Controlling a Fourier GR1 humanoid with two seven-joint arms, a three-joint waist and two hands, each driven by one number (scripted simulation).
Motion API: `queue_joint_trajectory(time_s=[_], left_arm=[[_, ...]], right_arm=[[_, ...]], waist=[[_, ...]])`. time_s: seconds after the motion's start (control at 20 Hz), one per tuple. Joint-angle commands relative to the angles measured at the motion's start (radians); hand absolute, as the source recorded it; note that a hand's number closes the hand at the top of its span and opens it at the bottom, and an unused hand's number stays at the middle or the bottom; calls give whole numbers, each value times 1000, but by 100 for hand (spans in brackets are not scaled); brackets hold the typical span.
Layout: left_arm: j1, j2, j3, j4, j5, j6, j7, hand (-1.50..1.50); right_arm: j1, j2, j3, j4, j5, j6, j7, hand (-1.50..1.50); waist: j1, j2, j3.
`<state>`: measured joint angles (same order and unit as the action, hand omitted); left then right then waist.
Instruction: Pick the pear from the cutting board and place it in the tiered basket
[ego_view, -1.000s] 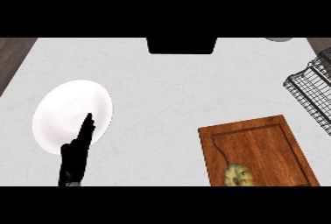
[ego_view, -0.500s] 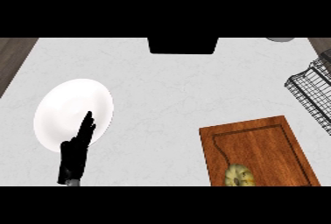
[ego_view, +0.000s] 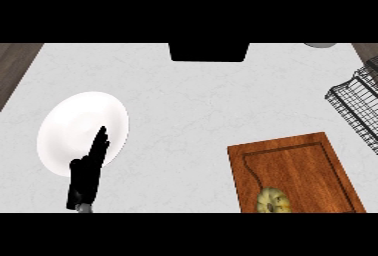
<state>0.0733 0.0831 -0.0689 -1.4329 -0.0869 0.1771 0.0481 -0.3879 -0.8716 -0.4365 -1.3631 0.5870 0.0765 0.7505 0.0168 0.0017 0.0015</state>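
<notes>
We see the pear (ego_view: 271, 201) lying at the near end of the cutting board (ego_view: 295, 165), close to the view's lower edge, so only part of it shows. It looks yellowish and rounded, with darker marks on top; we cannot say for sure which way its stem points or how its long axis runs, since the lower part is cut off, though it may be lying with one end turned toward us.

The board sits at the right of the worktop (ego_view: 192, 100), its long side running away from us, and the tiered basket (ego_view: 358, 102) stands beyond it at the right edge, well apart from the pear. That layout suits a right-hand pick and a short carry up and to the right, yet our right hand is not in sight.

Our left hand (ego_view: 88, 172) rests at the lower left, fingers straight and close together, holding nothing, their tips overlapping the white plate (ego_view: 74, 125). We judge the pick has not yet begun.
</notes>
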Motion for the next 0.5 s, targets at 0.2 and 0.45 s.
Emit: queue_joint_trajectory(time_s=[0.2,0.45], left_arm=[[17,8,6,35,0,-23,-22,0],[-30,-15,19,60,-4,8,-7,0]], right_arm=[[-127,107,6,283,27,-185,-113,150],[-100,194,-131,264,-150,-217,-187,-150]], waist=[[5,3,-1],[-17,0,0]])
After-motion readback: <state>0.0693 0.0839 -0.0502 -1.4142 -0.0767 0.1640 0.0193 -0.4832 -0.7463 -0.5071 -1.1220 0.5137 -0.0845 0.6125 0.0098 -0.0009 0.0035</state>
